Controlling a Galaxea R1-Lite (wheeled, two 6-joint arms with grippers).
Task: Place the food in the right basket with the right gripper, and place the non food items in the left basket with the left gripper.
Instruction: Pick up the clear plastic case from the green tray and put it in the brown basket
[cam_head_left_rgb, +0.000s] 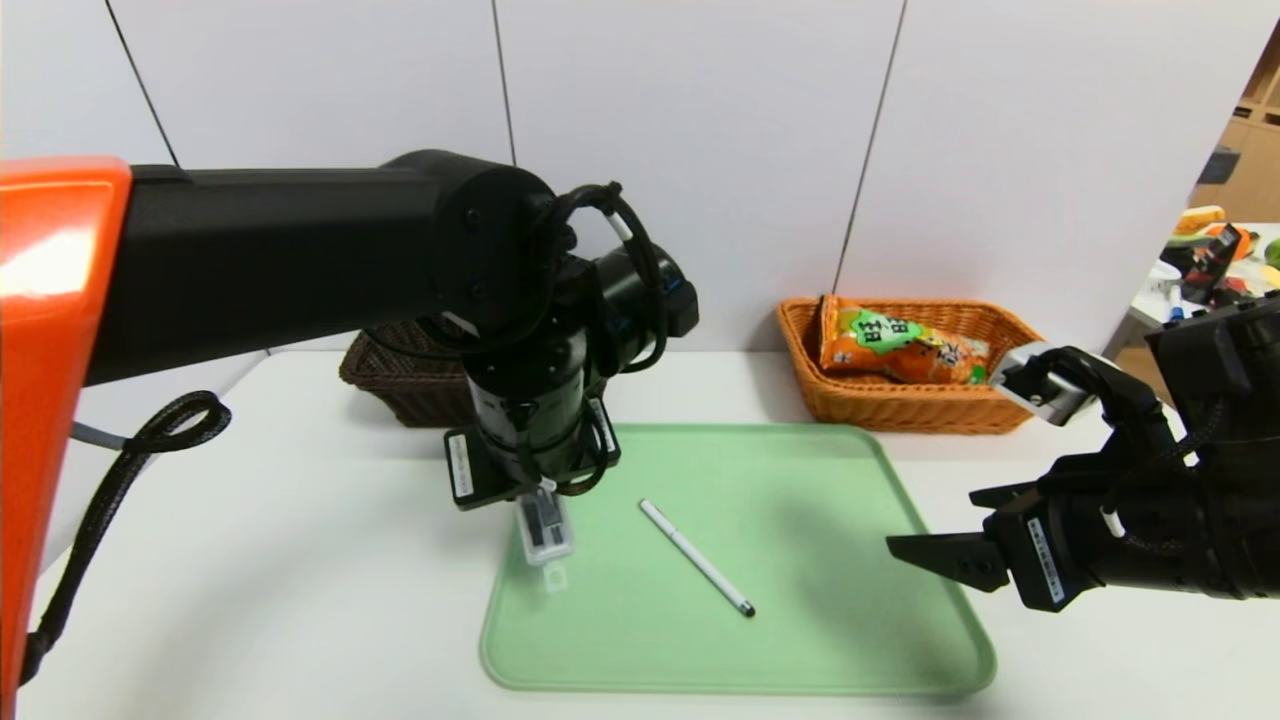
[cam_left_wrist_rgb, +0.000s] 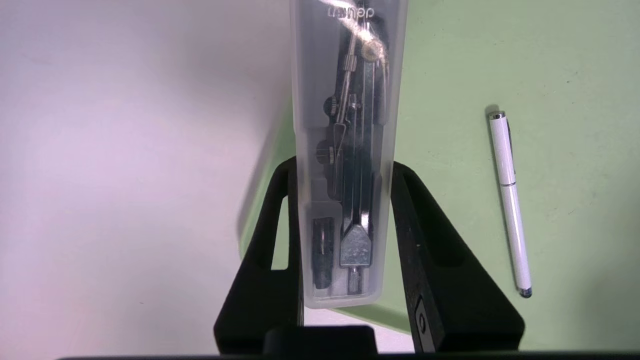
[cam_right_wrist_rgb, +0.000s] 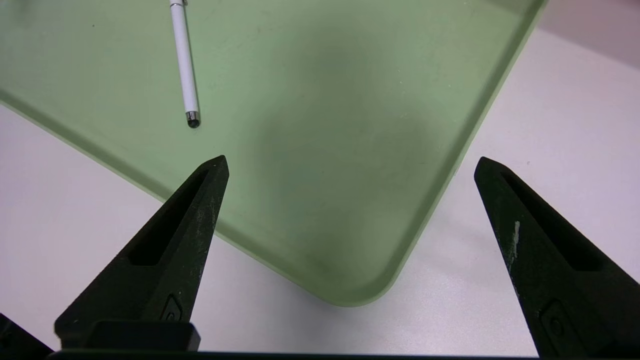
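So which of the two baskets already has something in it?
The orange-tan right basket: the orange snack bag lies inside it. The dark brown left basket, mostly hidden behind the left arm, shows nothing inside.

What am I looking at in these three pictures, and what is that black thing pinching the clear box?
It is a two-armed robot sorting items. The wide picture comes from its head; the other two come from cameras on each wrist. The left pincer is shut on a clear case with a drawing compass inside, raised over the edge of a green tray. A white pen lies on the tray. The right pincer hangs open and empty near the tray's corner. Behind are a dark basket and an orange basket holding a snack bag.
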